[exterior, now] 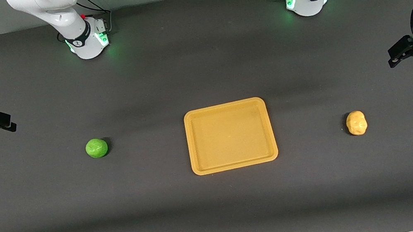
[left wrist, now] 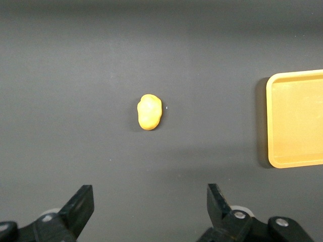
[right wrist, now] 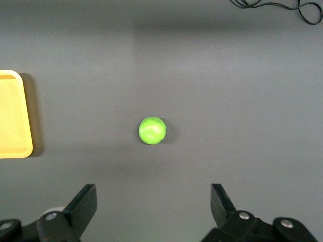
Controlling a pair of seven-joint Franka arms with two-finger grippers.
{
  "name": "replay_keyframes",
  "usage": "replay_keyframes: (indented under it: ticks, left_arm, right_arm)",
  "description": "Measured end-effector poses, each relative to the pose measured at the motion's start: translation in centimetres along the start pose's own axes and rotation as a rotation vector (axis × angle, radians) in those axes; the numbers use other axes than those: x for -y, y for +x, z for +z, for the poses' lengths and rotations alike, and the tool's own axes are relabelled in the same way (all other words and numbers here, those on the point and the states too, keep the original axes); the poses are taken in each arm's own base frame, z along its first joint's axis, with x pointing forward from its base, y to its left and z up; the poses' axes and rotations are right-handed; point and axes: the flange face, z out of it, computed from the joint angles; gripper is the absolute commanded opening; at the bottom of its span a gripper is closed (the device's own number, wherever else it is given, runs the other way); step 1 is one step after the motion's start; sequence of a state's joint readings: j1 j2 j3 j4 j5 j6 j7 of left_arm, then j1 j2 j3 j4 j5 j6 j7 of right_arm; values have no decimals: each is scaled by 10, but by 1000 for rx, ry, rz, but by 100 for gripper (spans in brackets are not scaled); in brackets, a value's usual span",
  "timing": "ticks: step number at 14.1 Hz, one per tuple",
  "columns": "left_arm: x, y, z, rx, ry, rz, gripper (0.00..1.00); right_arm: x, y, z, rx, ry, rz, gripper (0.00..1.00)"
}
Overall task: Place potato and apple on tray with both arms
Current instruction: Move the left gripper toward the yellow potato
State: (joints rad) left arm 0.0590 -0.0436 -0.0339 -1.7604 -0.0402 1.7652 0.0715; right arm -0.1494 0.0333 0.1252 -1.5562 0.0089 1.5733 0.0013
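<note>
Potato (exterior: 356, 123) and apple (exterior: 97, 147) lie on the worktop at either end of the empty tray (exterior: 235, 165), so lower your spread left claw (exterior: 401, 53) and right claw (exterior: 2, 122) onto them.

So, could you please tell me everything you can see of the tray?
The tray is a flat orange-yellow rectangle with rounded corners and a low raised rim, plastic by its look. It lies flat on the dark table, mid-table, between the apple toward the right arm's end and the potato toward the left arm's end. Nothing lies in it, and nothing touches it but the table. Each wrist view catches only one end of it.
</note>
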Motion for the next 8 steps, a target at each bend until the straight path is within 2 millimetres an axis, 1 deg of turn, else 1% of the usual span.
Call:
replay_keyframes:
  ticks: [8]
  left_arm:
    - [0, 0, 1, 1, 0, 0, 100]
  right_arm:
    - [-2, -2, -2, -2, -12, 6, 100]
